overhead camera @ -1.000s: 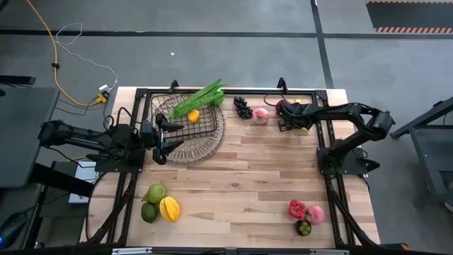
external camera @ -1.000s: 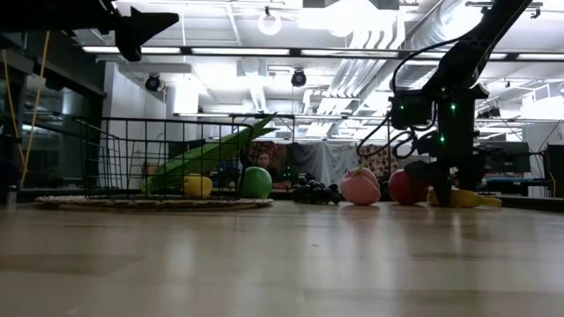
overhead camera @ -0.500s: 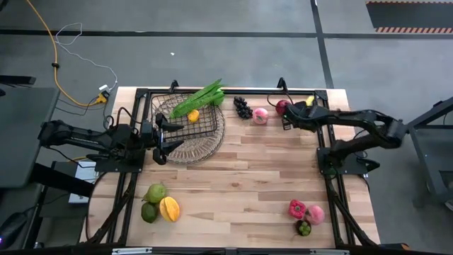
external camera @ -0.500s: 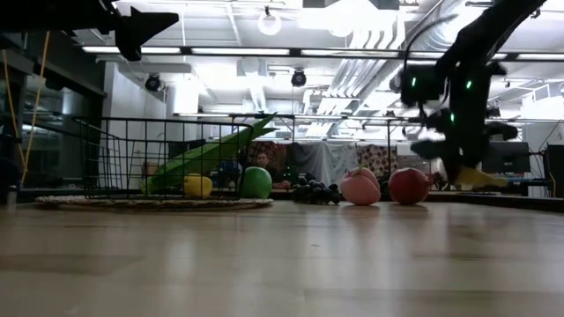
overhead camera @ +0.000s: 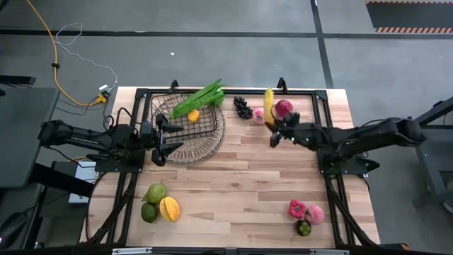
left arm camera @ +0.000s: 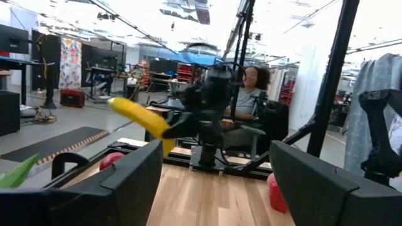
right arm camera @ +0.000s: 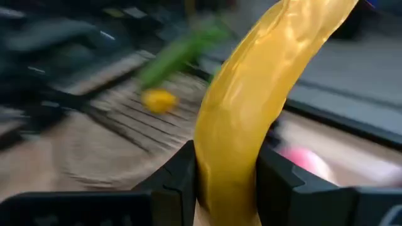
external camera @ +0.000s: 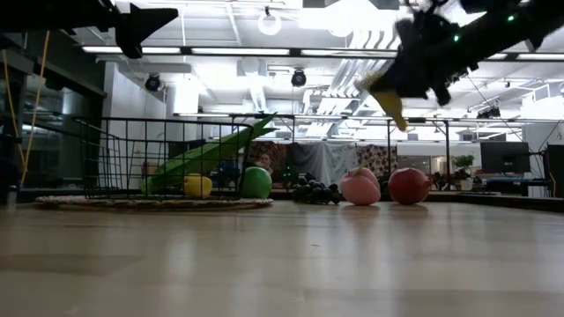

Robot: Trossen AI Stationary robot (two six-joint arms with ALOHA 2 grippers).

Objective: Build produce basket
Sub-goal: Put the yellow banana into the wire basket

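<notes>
Dark rectangular wire-mesh basket (overhead camera: 190, 127) at the table's far left held long green leafy stalks (overhead camera: 199, 100) and a small yellow fruit (overhead camera: 193, 115).
Right gripper (overhead camera: 273, 126) clenched a long yellow banana (overhead camera: 268, 103) in the air; left gripper (overhead camera: 164, 139) stood released over the basket rim.

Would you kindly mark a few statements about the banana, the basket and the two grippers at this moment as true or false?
1. The right gripper is shut on the banana. True.
2. The banana lies on the table. False: it is held in the air, above the pink and red fruit seen in the low view.
3. The basket holds a small yellow fruit and long green stalks. True.
4. The left gripper grips a green fruit. False: it is open and holds nothing, at the basket's left rim.
5. The dark grapes are inside the basket. False: they lie on the table just right of it.
</notes>
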